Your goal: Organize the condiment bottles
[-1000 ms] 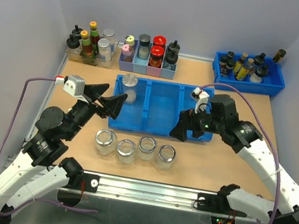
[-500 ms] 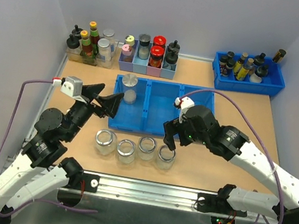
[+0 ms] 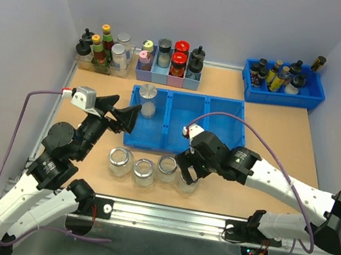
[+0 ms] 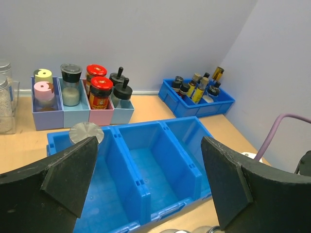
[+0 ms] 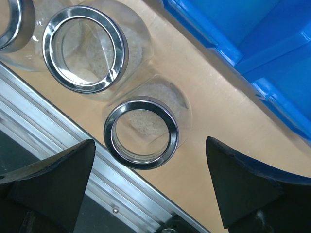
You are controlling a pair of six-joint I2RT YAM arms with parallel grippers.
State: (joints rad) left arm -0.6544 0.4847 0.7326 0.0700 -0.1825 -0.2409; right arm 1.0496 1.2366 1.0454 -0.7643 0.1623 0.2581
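Pale lilac walls (image 3: 17, 21) enclose a tan wooden tabletop (image 3: 269, 128). Four small clear glass jars with silver rims (image 3: 144, 170) line its front edge. The rightmost jar (image 5: 141, 133) sits beneath the right hand (image 3: 187, 169), between its spread fingers (image 5: 53, 179). The left hand (image 3: 121, 116), likewise spread, hovers near the lidded fifth jar (image 3: 147, 100) in the blue plastic tray (image 3: 177, 129).

Overhead, two wrist views, shared blue bin (image 3: 184, 126)

Four lidless jars (image 3: 144, 170) upright in row before bin (image 3: 189, 96); lidded jar (image 3: 147, 101) in left compartment.
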